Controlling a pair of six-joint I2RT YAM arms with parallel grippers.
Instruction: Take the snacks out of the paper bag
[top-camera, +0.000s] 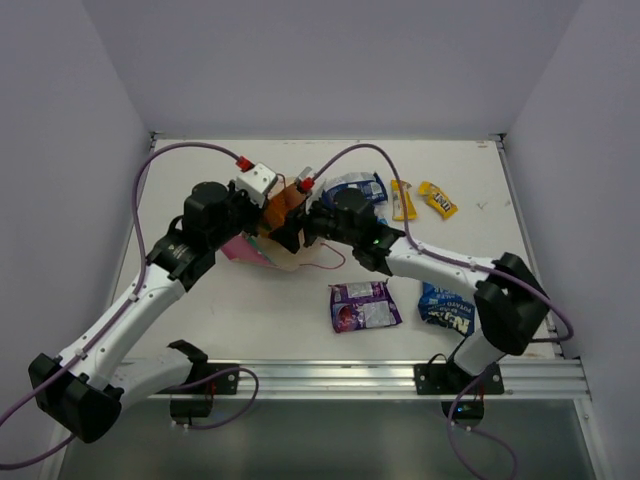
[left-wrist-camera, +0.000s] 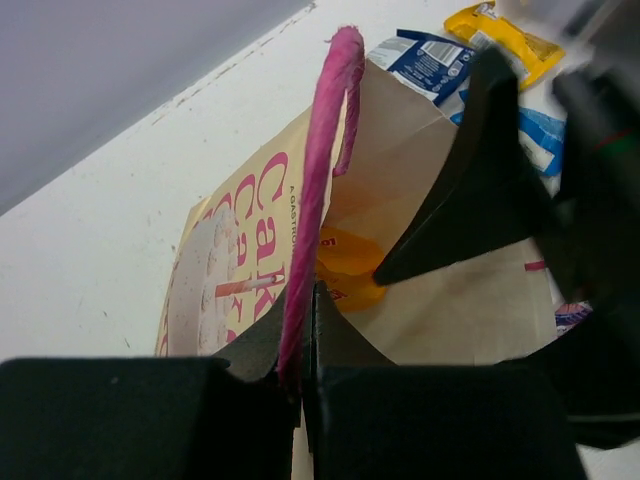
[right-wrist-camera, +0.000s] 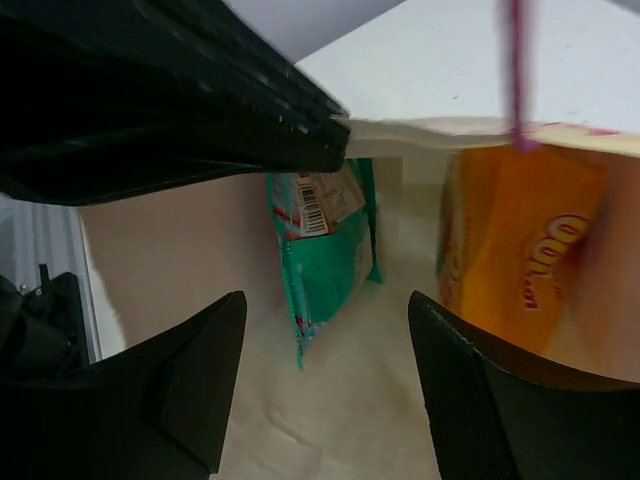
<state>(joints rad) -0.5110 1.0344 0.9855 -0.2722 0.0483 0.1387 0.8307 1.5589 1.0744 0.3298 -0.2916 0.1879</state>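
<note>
On the table (top-camera: 250, 320), both arms meet at the far middle. My left arm (top-camera: 130, 310) reaches in from the left and my right arm (top-camera: 440, 262) is bent in from the right, its wrist turned toward the bag's mouth.

The paper bag (left-wrist-camera: 230, 270) sits between them, mouth facing right. The left gripper (left-wrist-camera: 300, 375) is pinched tight on the pink string handle (left-wrist-camera: 325, 150) at the rim, which I judge is holding the mouth open.

The right gripper (right-wrist-camera: 325, 370) is already inside the mouth, fingers spread wide with nothing between them. That makes the right arm the one to do the picking.

The move turns on this: the teal pouch (right-wrist-camera: 325, 240) lies straight ahead of those open fingers, deeper in. It stands on edge against the bag wall, with its long side running up and down in the wrist view. The orange pouch (right-wrist-camera: 520, 260) is just to its right and seems closer to the camera. I'd push straight in.

A purple pouch (top-camera: 362, 305) and a blue pouch (top-camera: 447, 308) already lie on the near right of the table.
</note>
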